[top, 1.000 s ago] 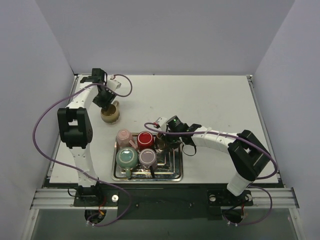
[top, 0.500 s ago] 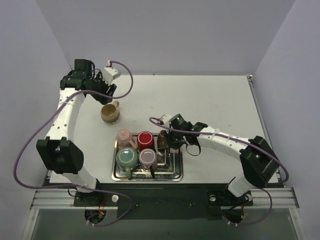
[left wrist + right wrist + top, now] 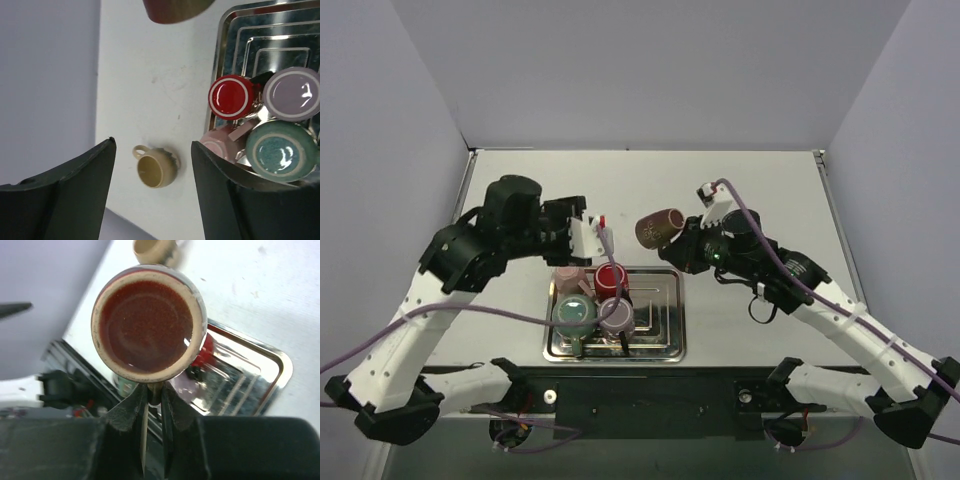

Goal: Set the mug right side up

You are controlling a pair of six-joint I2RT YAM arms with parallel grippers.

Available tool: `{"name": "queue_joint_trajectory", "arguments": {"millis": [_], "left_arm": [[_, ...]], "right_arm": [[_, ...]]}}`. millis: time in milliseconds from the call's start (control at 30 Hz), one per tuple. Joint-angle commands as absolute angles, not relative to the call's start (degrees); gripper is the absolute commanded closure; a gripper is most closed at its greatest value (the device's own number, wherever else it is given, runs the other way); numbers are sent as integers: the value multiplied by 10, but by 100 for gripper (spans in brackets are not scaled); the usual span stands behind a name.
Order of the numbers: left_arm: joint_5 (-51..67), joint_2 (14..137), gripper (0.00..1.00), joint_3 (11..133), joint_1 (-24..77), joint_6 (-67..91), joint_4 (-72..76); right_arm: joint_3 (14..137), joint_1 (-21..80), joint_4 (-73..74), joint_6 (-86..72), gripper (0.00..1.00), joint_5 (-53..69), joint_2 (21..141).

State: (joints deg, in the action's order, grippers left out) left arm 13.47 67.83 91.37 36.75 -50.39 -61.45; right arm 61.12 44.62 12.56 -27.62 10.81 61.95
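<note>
Jutting beyond right fingers (image 3: pixel 129 411), clamped mug (image 3: pixel 148 330)

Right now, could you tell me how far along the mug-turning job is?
Done: the tan mug stands upright on the table. In hand: the right gripper holds the brown mug in the air, on its side. The left gripper is open and empty. Left: setting the brown mug down upright, then probably the four mugs in the tray, which seem to show their bases.

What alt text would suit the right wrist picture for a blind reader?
The right pincer grips a brown mug, its round cream-rimmed end facing the camera. Behind lie a metal tray and a tan mug on a white table.
</note>
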Motion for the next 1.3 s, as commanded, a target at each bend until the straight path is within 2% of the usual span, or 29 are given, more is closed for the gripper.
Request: {"name": "queue_joint_trajectory", "arguments": {"millis": [0, 33, 133, 200, 333, 667, 867, 1033, 1267], "left_arm": [[76, 528, 25, 809, 409, -690, -483], [79, 492, 24, 774, 423, -727, -422], [139, 356, 24, 554, 439, -912, -117], [187, 320, 25, 456, 440, -998, 32], [228, 311, 27, 395, 442, -1056, 146], [228, 323, 28, 377, 444, -1095, 183], [250, 303, 34, 373, 444, -1121, 122], [220, 312, 37, 375, 443, -1127, 100], [254, 341, 37, 360, 443, -1160, 175]], "right_arm": [[638, 448, 54, -408, 100, 118, 566], [640, 455, 41, -423, 100, 118, 556], [650, 482, 25, -436, 100, 104, 544], [670, 528, 25, -425, 100, 84, 544], [704, 580, 34, -417, 100, 70, 564], [724, 616, 5, -414, 100, 69, 600], [744, 617, 5, -407, 100, 76, 613], [742, 618, 5, -403, 100, 65, 607], [746, 619, -22, -414, 100, 87, 627]]}}
